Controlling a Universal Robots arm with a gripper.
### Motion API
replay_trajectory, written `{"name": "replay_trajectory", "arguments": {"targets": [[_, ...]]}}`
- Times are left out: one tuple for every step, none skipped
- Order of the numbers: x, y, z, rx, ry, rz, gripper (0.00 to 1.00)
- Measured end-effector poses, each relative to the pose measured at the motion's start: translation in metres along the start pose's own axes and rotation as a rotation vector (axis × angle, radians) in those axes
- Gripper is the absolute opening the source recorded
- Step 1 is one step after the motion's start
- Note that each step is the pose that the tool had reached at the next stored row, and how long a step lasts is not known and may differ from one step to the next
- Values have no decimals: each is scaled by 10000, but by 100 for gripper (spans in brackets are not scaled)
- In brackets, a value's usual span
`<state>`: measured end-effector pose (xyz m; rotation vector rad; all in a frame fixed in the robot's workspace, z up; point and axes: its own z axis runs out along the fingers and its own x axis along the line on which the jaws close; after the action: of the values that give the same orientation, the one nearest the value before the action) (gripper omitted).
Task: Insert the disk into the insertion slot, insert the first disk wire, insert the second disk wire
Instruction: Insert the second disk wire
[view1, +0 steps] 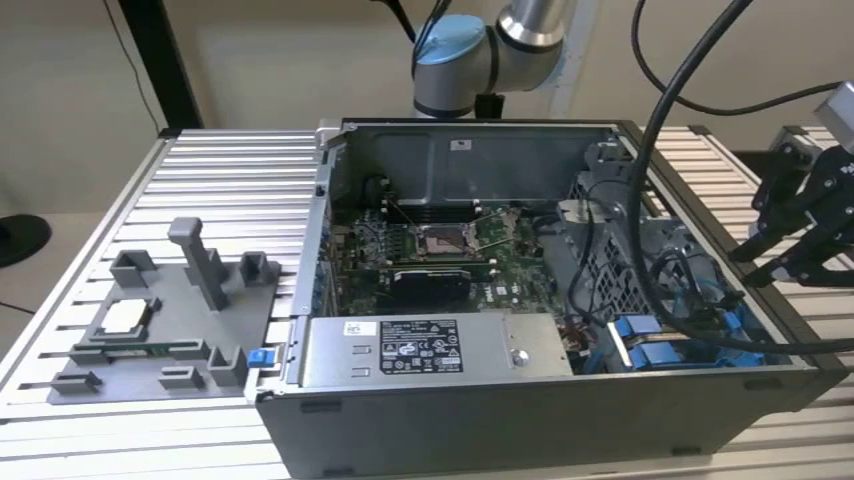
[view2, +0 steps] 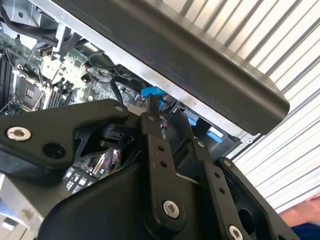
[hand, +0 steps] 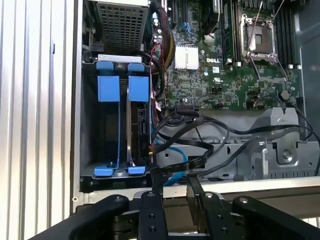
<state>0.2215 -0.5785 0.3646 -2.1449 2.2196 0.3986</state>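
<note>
So the gripper (hand: 174, 182) is hanging just outside the open PC case (view1: 534, 420), right over its side wall, with the tips aimed into the inside. The fingers (hand: 152, 200) are only a narrow gap apart and there's nothing between them, so it's empty-handed. In the first wrist view, straight past the tips there's a tangle of black cables (hand: 200, 135) draped over a grey metal bracket (hand: 280, 125). Beyond that is the motherboard (hand: 225, 75) with its bare CPU socket (hand: 260, 35). Off to one side of the tips, tucked in the case corner, is the slot (hand: 89, 130). It's dark metal, with two blue tabs (hand: 108, 89) side by side at the end farthest from the gripper. The disk (hand: 140, 125) looks to be sitting in there already, edge-on under the tab nearer the motherboard, though honestly it's dark down there. I can't tell if any wire is plugged into it. In the exterior view the gripper is beside the case on that view's right. It's well apart from the silver PSU box (view1: 427, 345), and the grey tray (view1: 160, 330) out on the slotted table (view1: 227, 170) is farther off still.
</note>
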Motion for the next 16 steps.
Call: {"name": "replay_trajectory", "arguments": {"targets": [[2,-1,8,-2,-19,-2,100],[2,-2,7,-1,-17,-1,100],[2,-2,7,-1,-17,-2,100],[2,-2,7,-1,-16,-2,100],[2,-2,7,-1,-19,-3,100],[3,-3,10,-2,-46,-7,100],[7,-4,15,-5,-87,-14,100],[23,-4,14,-9,-132,-20,100],[51,-5,11,-15,-174,-26,100],[84,-6,3,-18,-205,-31,100],[118,-7,-3,-19,-227,-35,100],[152,-8,-9,-21,-250,-38,100],[186,-9,-12,-26,-267,-39,100],[207,-10,-10,-39,-275,-38,100],[223,-9,-5,-47,-279,-35,100],[231,-6,2,-52,-285,-31,100]]}}
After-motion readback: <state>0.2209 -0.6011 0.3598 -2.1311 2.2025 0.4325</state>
